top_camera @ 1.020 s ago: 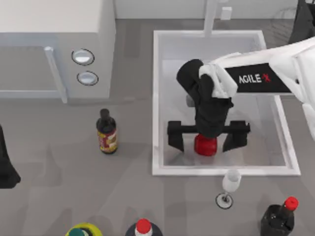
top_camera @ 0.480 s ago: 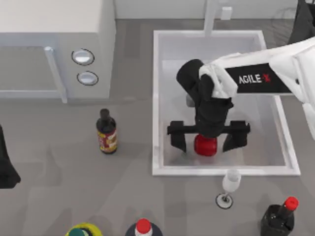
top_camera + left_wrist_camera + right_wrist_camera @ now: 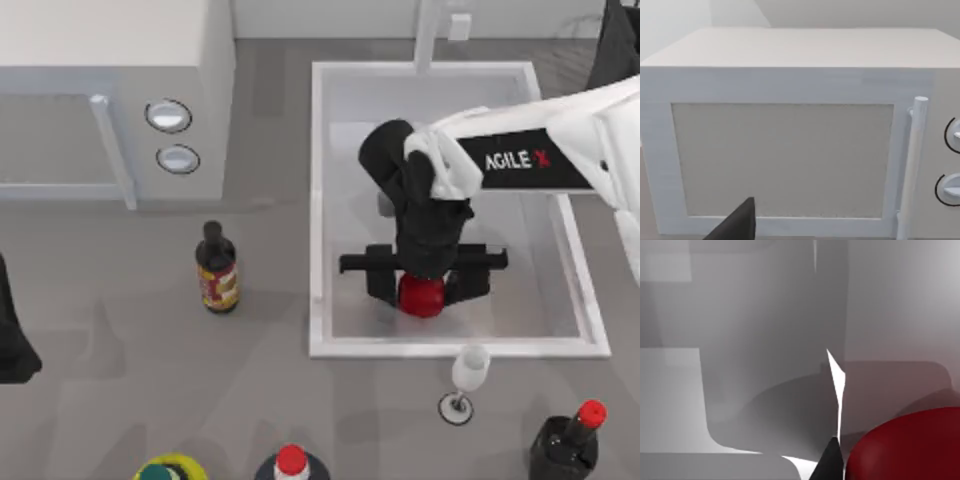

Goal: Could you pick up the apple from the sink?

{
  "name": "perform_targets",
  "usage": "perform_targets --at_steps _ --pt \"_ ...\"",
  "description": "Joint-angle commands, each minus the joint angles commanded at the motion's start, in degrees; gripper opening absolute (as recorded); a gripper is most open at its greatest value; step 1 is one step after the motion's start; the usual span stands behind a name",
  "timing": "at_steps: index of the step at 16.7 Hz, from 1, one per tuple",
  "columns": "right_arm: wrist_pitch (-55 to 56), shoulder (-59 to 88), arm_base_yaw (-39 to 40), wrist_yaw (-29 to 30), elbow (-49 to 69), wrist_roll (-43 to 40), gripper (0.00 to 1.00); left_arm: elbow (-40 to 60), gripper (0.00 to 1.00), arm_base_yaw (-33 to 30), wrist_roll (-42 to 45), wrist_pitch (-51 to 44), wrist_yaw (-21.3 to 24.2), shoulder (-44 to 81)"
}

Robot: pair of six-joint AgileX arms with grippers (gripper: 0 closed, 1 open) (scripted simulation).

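The glossy red apple (image 3: 421,296) lies on the pale floor of the white sink (image 3: 316,200), near its front wall. My right gripper (image 3: 421,288) reaches down into the basin from the right, and its black fingers (image 3: 381,284) press against both sides of the fruit, shut on it. In the right wrist view the apple (image 3: 910,445) bulges dark red right beside one fingertip (image 3: 827,462), with the sink's wall behind. My left arm (image 3: 12,345) is parked at the table's left edge, facing the microwave (image 3: 790,125).
A white microwave (image 3: 110,90) stands at the back left and the tap (image 3: 428,30) behind the basin. A dark bottle (image 3: 216,270) stands left of the sink. In front are a wine glass (image 3: 466,380) and red-capped bottles (image 3: 568,438) (image 3: 291,463).
The right gripper's fingers have drawn inward from a wide spread onto the apple's sides. The apple shifted very slightly. The left arm stayed still.
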Motion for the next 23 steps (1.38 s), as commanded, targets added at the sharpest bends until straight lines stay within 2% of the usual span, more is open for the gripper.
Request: perform_targets --at_steps 8,13,16,23 --pt "0.0 0.0 0.0 0.0 0.0 0.0 0.00 0.0 1.00 0.0 0.0 0.0 0.0 0.0" --pt "-5.8 -3.5 -0.1 1.3 4.6 -0.6 0.00 0.0 1.00 0.0 0.0 0.0 0.0 0.0" --pt "-15.0 -3.8 0.0 1.3 13.4 -0.5 0.00 0.0 1.00 0.0 0.0 0.0 0.0 0.0" --pt "-45.9 -6.7 -0.2 1.3 39.9 -0.7 0.00 0.0 1.00 0.0 0.0 0.0 0.0 0.0"
